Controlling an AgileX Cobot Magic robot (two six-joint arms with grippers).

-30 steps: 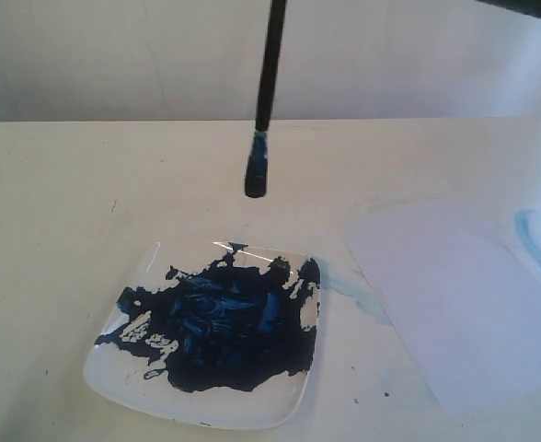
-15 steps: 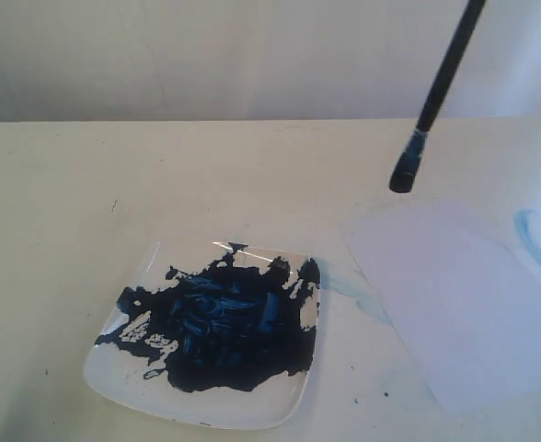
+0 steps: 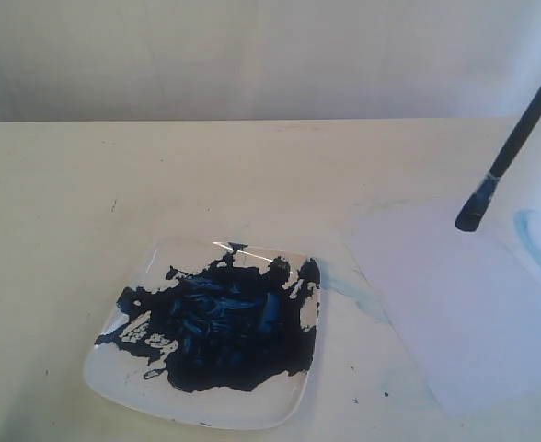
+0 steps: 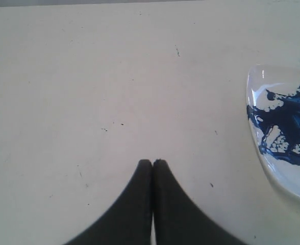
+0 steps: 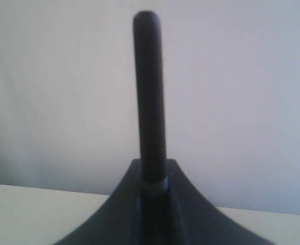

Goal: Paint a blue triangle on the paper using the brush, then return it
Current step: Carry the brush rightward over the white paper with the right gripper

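Right fingers [image 5: 119, 214] closed tight on the brush [image 5: 149, 92], which runs straight out from between them. No slack visible in the right wrist view. In the exterior view the arm itself is out of frame at the upper right and only the brush [image 3: 514, 152] shows. Its long axis is slanted, with the handle high and to the right. The dark bristle tip [image 3: 470, 216] points down-left, over the far right part of the paper [image 3: 454, 304].

The tip isn't touching; it is above the sheet, though I can't tell how far. No blue triangle on the paper yet, only a faint light-blue smear [image 3: 539, 235] by its right edge. So the paper lies directly below and toward the near side from the tip. I'd judge the next move is a drop, then strokes.

Left fingers [image 4: 137, 209] pressed together, holding nothing, over bare counter [image 4: 89, 76] beside the paint plate [image 4: 254, 132]. In the exterior view the plate [image 3: 114, 368] sits left of the paper, so the right arm is clearly the nearer one.
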